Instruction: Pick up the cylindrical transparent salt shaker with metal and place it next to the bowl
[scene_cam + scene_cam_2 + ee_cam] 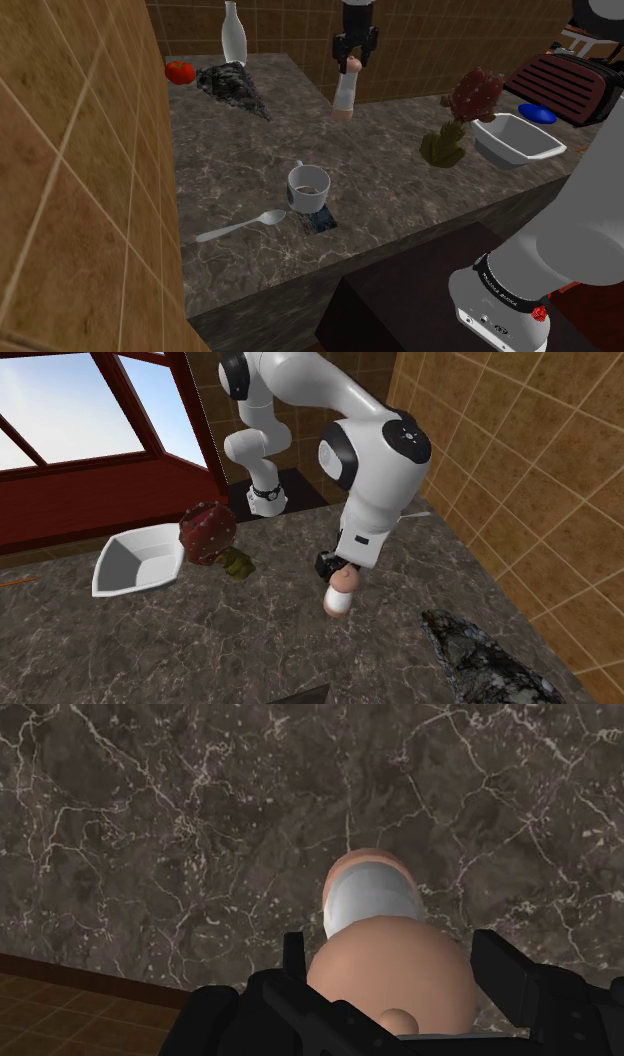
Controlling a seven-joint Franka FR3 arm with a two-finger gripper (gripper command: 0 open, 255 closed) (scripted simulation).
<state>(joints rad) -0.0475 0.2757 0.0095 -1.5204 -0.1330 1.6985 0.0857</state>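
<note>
In the shoulder view, the dark marble counter's [400, 190] front edge crosses the lower frame. Just behind it, left of centre, lie a spoon [240, 227] and a white cup [307, 187], with open marble beyond them. At upper centre the gripper [354, 62] is clamped on the tan top of the salt shaker [346, 92], which hangs slightly tilted near the tiled back wall [450, 40]. The white bowl [515, 140] sits well apart at middle right, near the counter's edge, with a potted plant [462, 115] just beside it.

salt shaker [374, 919] tight between jaws
</note>
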